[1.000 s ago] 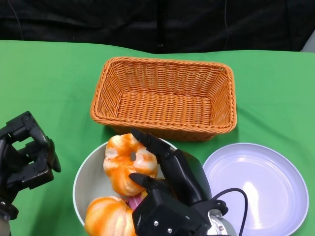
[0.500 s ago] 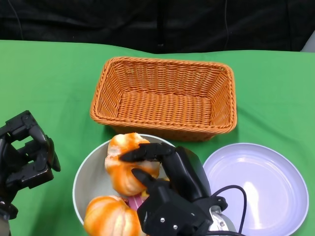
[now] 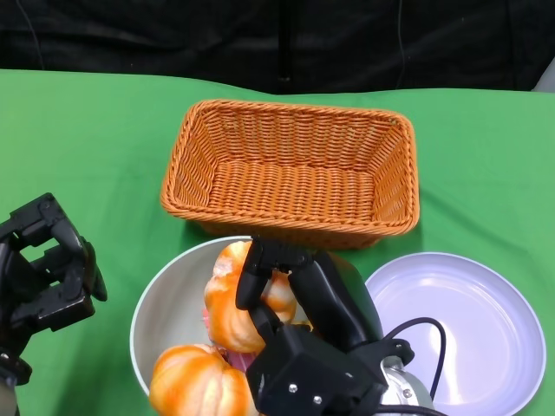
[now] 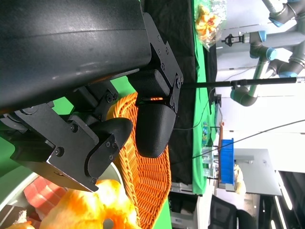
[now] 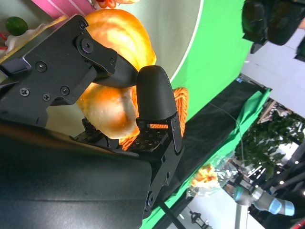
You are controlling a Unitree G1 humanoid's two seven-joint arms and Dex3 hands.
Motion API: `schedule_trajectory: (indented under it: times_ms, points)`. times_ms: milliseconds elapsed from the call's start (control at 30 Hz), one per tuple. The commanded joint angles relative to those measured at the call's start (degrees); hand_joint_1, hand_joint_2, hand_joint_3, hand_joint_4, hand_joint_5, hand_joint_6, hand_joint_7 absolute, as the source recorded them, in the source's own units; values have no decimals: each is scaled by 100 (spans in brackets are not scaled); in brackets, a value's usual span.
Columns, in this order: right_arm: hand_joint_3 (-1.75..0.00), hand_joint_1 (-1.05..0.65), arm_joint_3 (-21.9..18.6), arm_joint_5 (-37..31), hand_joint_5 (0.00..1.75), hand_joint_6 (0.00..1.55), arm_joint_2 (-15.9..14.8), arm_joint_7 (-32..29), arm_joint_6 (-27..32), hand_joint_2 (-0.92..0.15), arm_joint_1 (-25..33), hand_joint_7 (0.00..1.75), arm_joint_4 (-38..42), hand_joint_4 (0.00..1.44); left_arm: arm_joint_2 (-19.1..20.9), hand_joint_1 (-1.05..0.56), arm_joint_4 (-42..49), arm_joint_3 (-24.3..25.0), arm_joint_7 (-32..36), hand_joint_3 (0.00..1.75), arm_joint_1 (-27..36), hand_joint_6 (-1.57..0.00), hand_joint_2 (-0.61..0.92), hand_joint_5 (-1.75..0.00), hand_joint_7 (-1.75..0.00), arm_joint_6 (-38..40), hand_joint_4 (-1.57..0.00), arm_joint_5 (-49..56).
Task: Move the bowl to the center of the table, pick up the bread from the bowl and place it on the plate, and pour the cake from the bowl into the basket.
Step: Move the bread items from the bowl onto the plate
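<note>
A pale bowl [image 3: 165, 299] sits at the table's near middle, just in front of the wicker basket [image 3: 290, 169]. It holds two orange-glazed breads and a pink cake [image 3: 232, 357], mostly hidden. My right hand [image 3: 299, 325] reaches over the bowl and grips the farther bread [image 3: 232, 303]. The right wrist view shows this bread [image 5: 112, 107] clamped between the fingers [image 5: 155, 93]. The nearer bread [image 3: 191, 381] lies loose at the bowl's front. My left hand [image 3: 43, 273] hangs left of the bowl, fingers curled, holding nothing. The white plate [image 3: 473, 325] lies at the right, with nothing on it.
The basket has nothing in it and nearly touches the bowl's far rim. Green cloth [image 3: 78, 139] covers the table, with a black backdrop [image 3: 277, 35] behind its far edge. A cable [image 3: 425, 334] loops from my right wrist over the plate's near edge.
My right hand's fingers went from stretched out over the bread to curled round it. The gripped bread shifted slightly toward the right. My left hand stayed still.
</note>
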Motion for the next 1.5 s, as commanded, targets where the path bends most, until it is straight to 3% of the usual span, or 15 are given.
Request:
schedule_trajectory:
  times_ms: [33,300,467,700,867,1067,1167,1333,1500]
  points:
    - [-133,-5,-80,-23,175,69,-130,144,128,-40,132,175,-436,89,35,-1,-73,26,32,134,81,-80,46,-175,-171,38,-95,-28]
    - [-136,-4,-113,66,175,69,-227,461,140,-39,313,175,-1201,89,38,-1,-97,23,64,133,66,-80,47,-175,-172,95,-95,-13]
    - [-148,-4,-145,61,175,73,-288,506,37,-34,491,173,-1677,92,43,0,-86,40,3,133,60,-80,47,-175,-173,119,-95,-69]
    - [-154,-5,-407,202,175,70,-330,660,91,-32,751,175,-2381,91,60,0,-110,38,12,133,95,-80,47,-175,-172,92,-95,-26]
    - [-155,-5,-891,549,175,71,-298,771,274,-31,841,172,-2706,92,72,0,-100,46,31,133,74,-80,47,-175,-172,70,-95,6]
    - [-133,-4,-1759,1644,175,72,-71,1146,1256,-48,996,166,-3185,90,82,-1,-108,69,14,132,78,-80,47,-175,-172,110,-95,-33]
    - [-130,0,-2155,2186,175,74,-18,1202,1483,-52,1037,165,-3193,89,102,0,-118,85,3,132,79,-80,47,-175,-172,139,-96,-53]
    - [-136,-1,-2637,2775,175,72,-112,1254,1401,-47,1062,169,-2985,89,127,-1,-78,96,-21,133,57,-80,47,-175,-172,101,-96,-42]
    - [-135,-1,-2800,2834,175,69,-167,1131,1245,-47,1158,173,-2773,88,127,-1,-74,101,-53,133,53,-81,46,-175,-171,99,-96,-74]
